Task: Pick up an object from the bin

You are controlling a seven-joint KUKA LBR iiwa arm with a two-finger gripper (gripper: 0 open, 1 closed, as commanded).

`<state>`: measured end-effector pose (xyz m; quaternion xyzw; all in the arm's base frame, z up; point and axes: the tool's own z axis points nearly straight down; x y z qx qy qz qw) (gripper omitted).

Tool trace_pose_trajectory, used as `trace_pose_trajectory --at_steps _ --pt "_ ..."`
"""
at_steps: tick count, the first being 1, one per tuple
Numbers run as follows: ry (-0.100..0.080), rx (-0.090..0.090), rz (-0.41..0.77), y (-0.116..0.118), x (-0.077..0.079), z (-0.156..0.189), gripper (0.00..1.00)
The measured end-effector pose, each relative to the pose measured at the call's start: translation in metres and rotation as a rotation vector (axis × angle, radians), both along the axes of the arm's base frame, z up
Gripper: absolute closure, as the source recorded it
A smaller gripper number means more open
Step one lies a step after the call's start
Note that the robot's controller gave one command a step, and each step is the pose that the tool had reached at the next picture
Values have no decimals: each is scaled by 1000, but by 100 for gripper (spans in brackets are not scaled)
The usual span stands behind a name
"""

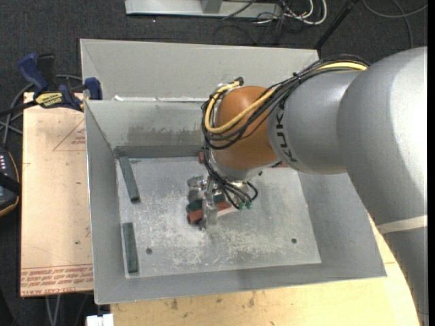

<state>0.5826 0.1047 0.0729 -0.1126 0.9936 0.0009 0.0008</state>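
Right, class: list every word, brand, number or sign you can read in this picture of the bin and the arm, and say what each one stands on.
"KUKA": dark letters running sideways on the grey arm, right next to the orange cover.
Bin: no readable words, numbers or signs on its walls or floor.

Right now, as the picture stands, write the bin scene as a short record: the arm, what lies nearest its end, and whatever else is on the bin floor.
container: grey metal bin, floor scuffed
robot: silver KUKA arm with orange wrist cover, lower end down at mid-floor
nearest thing: small red and dark object at the arm's lower end; held or not, cannot tell
other things: two dark grey flat bars by the left wall, upper bar tilted, lower bar
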Motion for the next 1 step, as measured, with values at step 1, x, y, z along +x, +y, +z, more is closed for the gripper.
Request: trace_pose_trajectory --at_steps 1 --pt "-8 -1 28 -22 -55 169 100"
